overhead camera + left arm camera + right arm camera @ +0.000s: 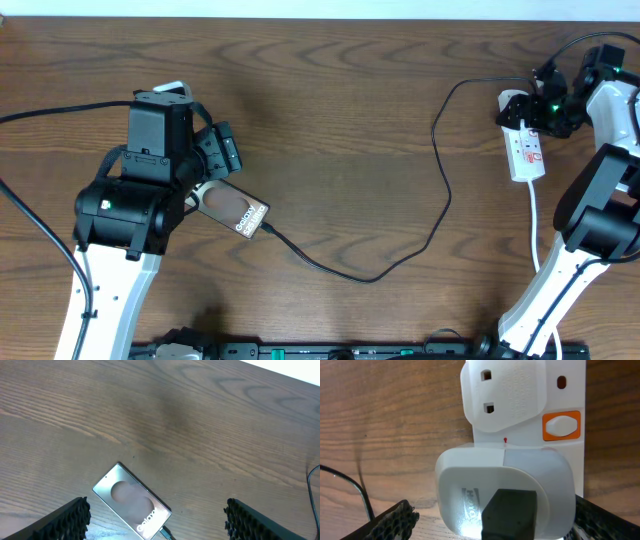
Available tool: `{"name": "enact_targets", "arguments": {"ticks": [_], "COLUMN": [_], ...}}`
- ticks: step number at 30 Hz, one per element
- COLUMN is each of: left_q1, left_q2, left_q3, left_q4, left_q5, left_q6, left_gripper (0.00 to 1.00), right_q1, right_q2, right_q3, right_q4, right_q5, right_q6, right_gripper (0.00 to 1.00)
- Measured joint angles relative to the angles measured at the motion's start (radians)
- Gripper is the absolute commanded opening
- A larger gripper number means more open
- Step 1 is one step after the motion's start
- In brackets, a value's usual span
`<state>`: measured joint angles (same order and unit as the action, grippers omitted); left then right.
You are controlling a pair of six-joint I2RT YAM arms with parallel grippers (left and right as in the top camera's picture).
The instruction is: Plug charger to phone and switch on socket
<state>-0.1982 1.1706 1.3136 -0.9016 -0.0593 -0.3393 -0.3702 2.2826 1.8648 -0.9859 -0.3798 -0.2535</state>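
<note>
White socket [524,150]: lay at the far right of the worktop [330,100], its long axis running far to near, with its thick white cord trailing toward the near edge.
Orange-framed switch [561,426]: sat on the strip just beyond the white adapter [505,485], ahead of the right jaws and off to one side of their centre line (whether it was already on could not be told).
Right jaws: stood wide, with the pads [395,521] on either side of the adapter, and gripped nothing. Whether either pad touched the adapter was not shown.
Nearer arm: the right one was much nearer, poised over the socket's far end, while the left arm was well apart at the left of the worktop.
Charger [375,280]: its thin black cable looped from the socket's far end across the worktop to the phone. The black block [510,510] in the adapter looked like its plug, already seated.
Phone [134,504]: lay flat at the left with its long axis diagonal, below and between the left jaws. The connector at its near-right end appeared seated, though the frame edge cut it off.
Left jaws: were wide, held nothing and were clear of the phone.
Coming move, as a judgement: the right arm needed to reach forward and sideways so that one fingertip could press the switch.
</note>
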Motion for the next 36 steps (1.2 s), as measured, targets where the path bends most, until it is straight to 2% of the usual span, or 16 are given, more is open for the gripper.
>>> {"name": "enact_targets", "arguments": {"ticks": [22,36], "left_q1": [0.0,0.0], "left_q2": [0.0,0.0], "left_q3": [0.0,0.0], "left_q4": [-0.011,-0.014], "left_q5": [0.0,0.0], "left_q6": [0.0,0.0], "left_gripper": [0.85,0.85], "right_q1": [0.007,0.005], "right_q2": [0.0,-0.001], "right_q3": [0.001,0.002], "right_q4": [-0.004,-0.003], "right_q5": [0.067,0.019], "right_q6": [0.085,0.089], "right_gripper": [0.89,0.91]}}
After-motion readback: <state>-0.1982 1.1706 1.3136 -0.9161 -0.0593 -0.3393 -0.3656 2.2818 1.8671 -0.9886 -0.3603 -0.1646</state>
